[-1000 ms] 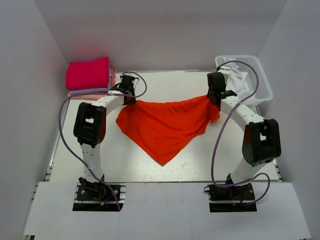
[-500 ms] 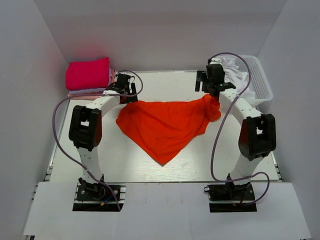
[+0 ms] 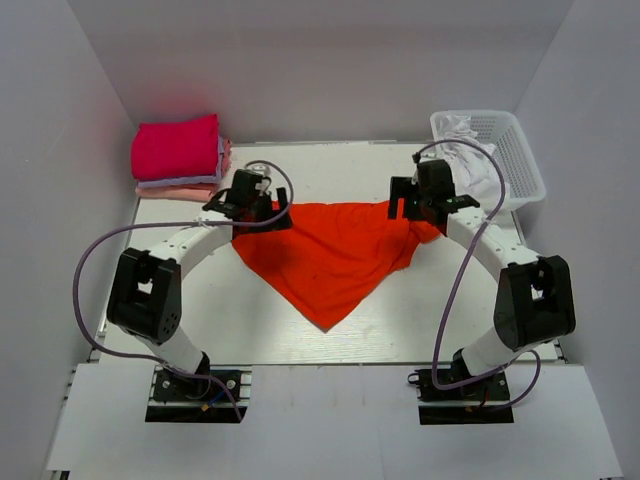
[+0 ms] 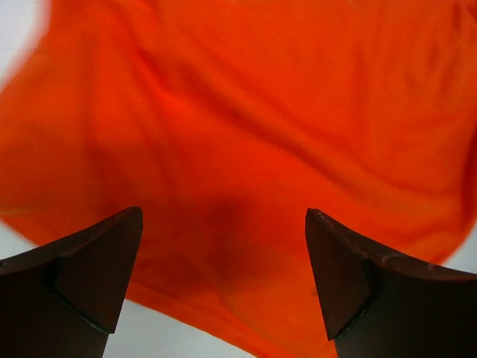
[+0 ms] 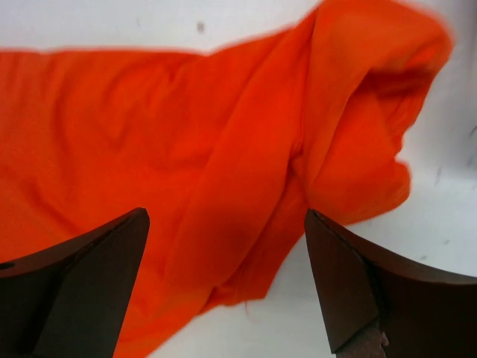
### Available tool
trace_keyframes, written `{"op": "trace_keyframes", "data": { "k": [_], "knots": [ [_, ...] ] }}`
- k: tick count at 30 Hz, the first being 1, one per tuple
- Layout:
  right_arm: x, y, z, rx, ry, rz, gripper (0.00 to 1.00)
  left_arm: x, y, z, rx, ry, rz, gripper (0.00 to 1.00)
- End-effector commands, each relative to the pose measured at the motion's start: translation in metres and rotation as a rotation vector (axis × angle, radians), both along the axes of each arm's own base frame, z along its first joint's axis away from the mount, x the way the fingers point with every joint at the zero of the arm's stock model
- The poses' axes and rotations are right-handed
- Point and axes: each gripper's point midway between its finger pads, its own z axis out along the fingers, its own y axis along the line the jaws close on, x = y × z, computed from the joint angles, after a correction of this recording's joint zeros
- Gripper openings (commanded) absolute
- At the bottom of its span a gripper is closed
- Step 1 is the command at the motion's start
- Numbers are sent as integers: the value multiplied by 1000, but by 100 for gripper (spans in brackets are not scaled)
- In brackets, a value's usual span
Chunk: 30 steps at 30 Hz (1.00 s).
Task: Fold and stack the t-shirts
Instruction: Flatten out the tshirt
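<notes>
A bright orange-red t-shirt lies loose on the white table, its lower corner pointing toward the near edge. My left gripper hangs open above its upper left corner, and the cloth fills the left wrist view with nothing between the fingers. My right gripper hangs open above the bunched upper right corner. A stack of folded t-shirts, magenta-pink on top with pale layers below, sits at the back left.
A white plastic basket holding pale cloth stands at the back right. White walls close in the table on three sides. Both arms' cables loop beside their elbows.
Both grippers opened and let go of the orange-red shirt's upper corners. The top edge dropped flat onto the table. Both arms swung slightly inward over the shirt.
</notes>
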Motion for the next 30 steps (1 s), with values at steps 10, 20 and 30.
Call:
{"op": "trace_keyframes", "data": {
  "k": [10,20,30],
  "knots": [
    [-1,39,-29,151,121,98,90,-48,-98,-46,-88,121,-283,100],
    [-29,44,-85,191,259,73,90,-75,-87,-79,-32,183,-250,100],
    [-103,71,-117,262,397,171,90,-63,-5,-90,219,178,45,100]
  ]
}}
